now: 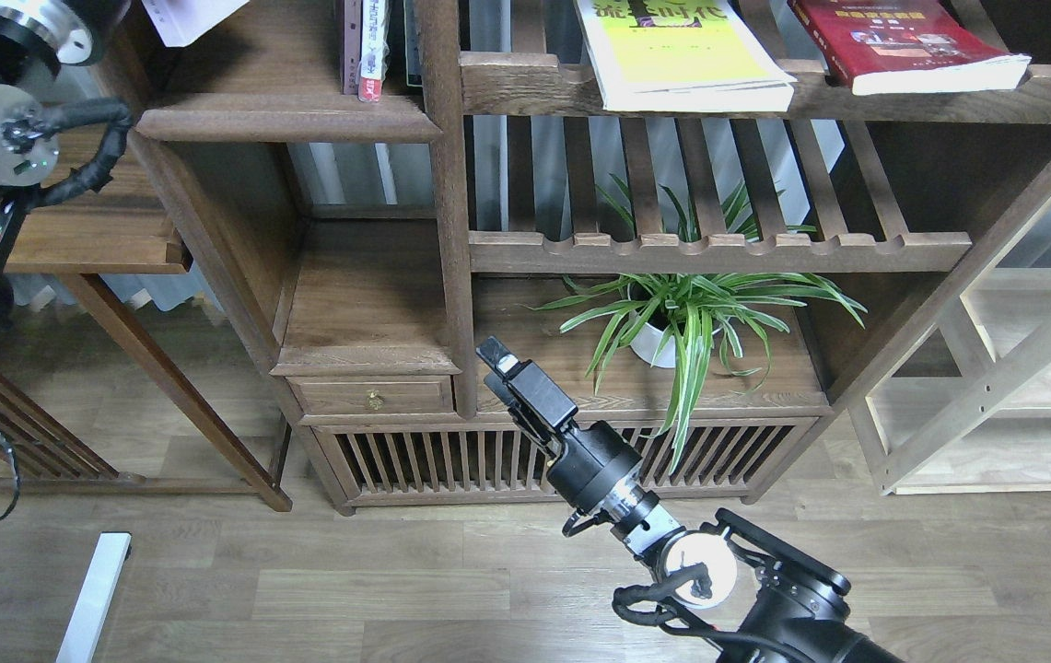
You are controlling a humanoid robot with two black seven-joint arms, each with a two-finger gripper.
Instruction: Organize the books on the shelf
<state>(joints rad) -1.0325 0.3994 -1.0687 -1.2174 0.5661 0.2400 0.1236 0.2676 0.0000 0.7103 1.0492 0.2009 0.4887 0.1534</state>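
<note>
Only a corner of the white book shows at the top edge, above the left end of the solid-plank shelf. My left arm rises past the top-left corner, so its gripper is out of view. On the slatted shelf to the right, the yellow-green book and the dark red book lie flat and overhang its front rail. Low in the middle, my right gripper hangs in front of the cabinet with nothing near it. It is dark, so its fingers cannot be told apart.
Narrow upright books stand at the right end of the solid shelf against a post. A potted spider plant sits on the lower shelf just right of my right gripper. A side table stands at the left.
</note>
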